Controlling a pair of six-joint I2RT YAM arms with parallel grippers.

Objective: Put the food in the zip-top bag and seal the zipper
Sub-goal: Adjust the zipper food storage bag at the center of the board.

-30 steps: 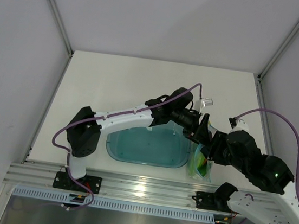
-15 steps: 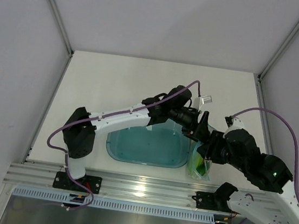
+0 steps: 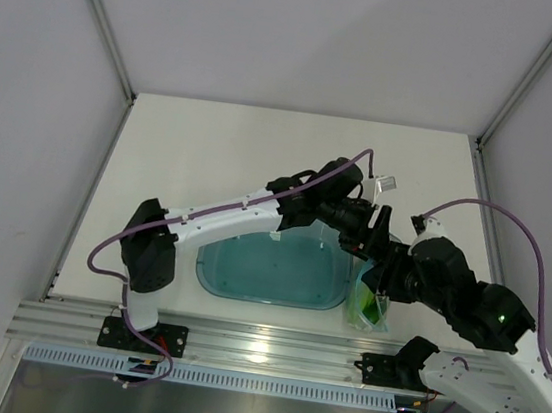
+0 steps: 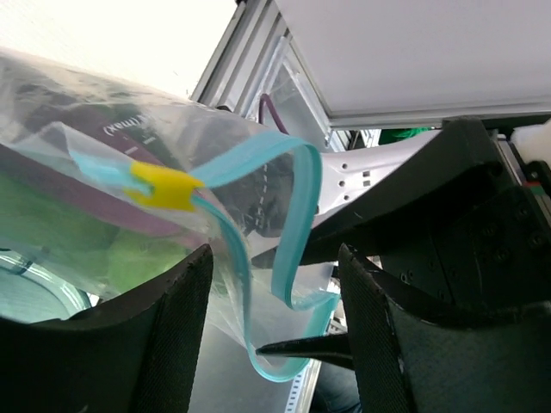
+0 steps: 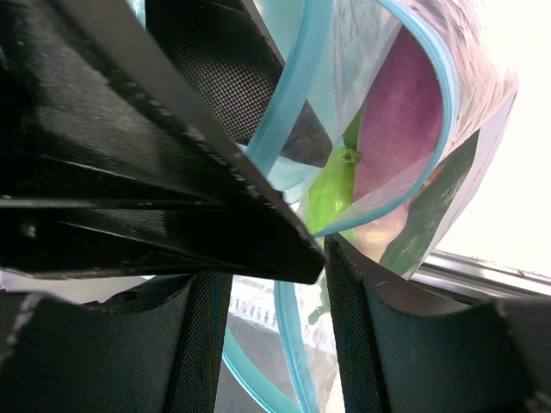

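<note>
Both arms reach to the middle right of the top view. The left gripper (image 3: 377,231) and right gripper (image 3: 381,276) meet there, fingers apart.

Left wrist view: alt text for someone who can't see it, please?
A clear zip-top bag of green and purple toy food fills the left, its teal zipper gaping in a loop with a yellow slider. The left tool holds its black fingers apart below, the zipper hanging between them.

A pale white table (image 3: 213,148) sits boxed in by plain light grey walls (image 3: 307,39), with slim metal posts (image 3: 100,16) running up the back corners. Along its near edge lies a ribbed aluminium rail (image 3: 259,344), then a slotted white strip (image 3: 235,380). The light is soft and even.
</note>
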